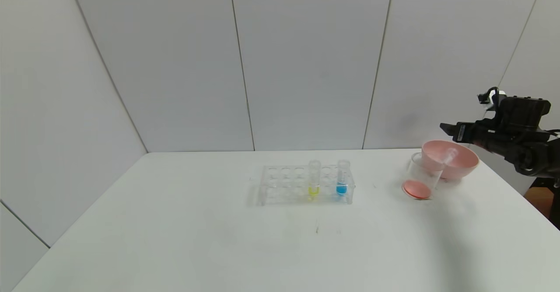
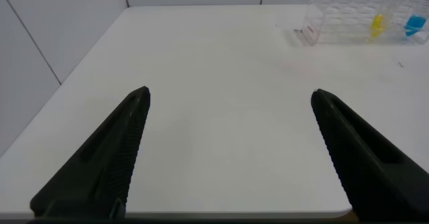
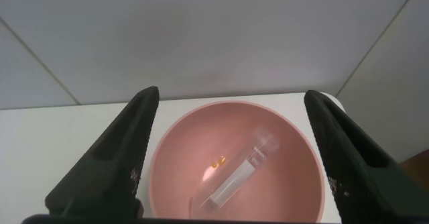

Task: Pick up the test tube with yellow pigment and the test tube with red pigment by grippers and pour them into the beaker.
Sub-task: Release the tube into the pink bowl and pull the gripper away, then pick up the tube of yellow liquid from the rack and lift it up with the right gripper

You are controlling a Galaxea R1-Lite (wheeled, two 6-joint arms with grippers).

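Note:
The test tube with yellow pigment [image 1: 313, 179] [image 2: 378, 24] stands upright in a clear rack [image 1: 280, 183] at mid-table. The beaker [image 1: 420, 181], holding orange-red liquid at its bottom, stands at the right against a pink bowl [image 1: 467, 163]. A clear test tube [image 1: 447, 155] [image 3: 244, 174] with only yellow drops beside it lies slanted inside that bowl [image 3: 167, 150]. My right gripper [image 1: 450, 130] [image 3: 232, 95] hovers just above the bowl, open, with nothing between its fingers. Over bare table left of the rack [image 2: 335, 23], my left gripper [image 2: 230, 92] is open and empty.
A tube with blue liquid [image 1: 342, 179] [image 2: 413, 24] stands in the rack next to the yellow one. The table's right edge runs close behind the bowl. White wall panels close off the back.

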